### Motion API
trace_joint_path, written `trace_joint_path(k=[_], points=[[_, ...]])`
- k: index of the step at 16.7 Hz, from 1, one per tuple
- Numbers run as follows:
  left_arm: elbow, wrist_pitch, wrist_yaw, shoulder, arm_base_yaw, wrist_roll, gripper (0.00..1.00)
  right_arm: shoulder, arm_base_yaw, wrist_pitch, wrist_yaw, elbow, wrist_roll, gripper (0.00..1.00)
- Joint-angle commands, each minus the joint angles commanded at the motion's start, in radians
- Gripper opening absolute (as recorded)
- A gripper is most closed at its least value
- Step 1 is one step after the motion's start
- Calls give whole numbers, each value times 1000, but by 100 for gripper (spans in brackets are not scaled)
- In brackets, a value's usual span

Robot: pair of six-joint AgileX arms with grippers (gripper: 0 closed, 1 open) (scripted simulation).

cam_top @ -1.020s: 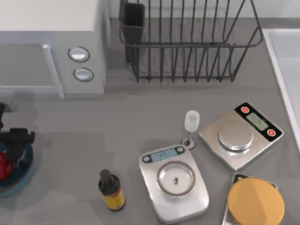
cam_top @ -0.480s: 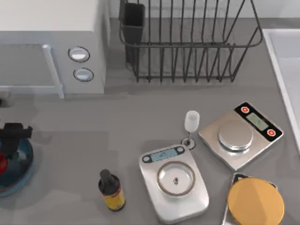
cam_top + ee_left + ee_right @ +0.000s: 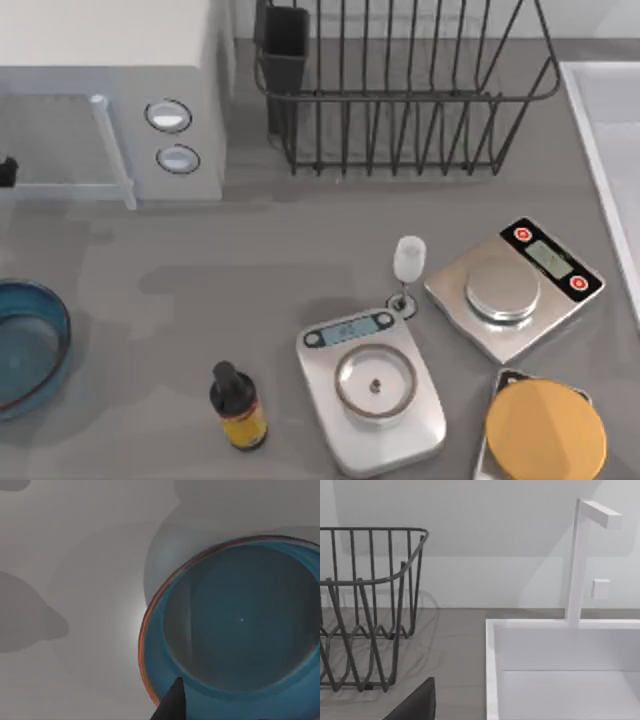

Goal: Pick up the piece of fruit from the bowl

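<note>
While bowl [image 3: 30, 345] sits at table's left edge, one dark left fingertip [image 3: 172, 705] overlaps its rim; finger state unclear.

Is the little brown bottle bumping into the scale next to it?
Apart. The top view shows bare grey table between the bottle and the scale beside it.
</note>
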Motion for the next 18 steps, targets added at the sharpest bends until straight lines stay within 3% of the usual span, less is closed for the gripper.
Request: trace_joint_path(k=[8,18], points=[[458,-441,0,3,-33,-13,0,0,0,0,0,0,0,100],[528,-480,1,42,-76,-49,0,0,0,0,0,0,0,100]])
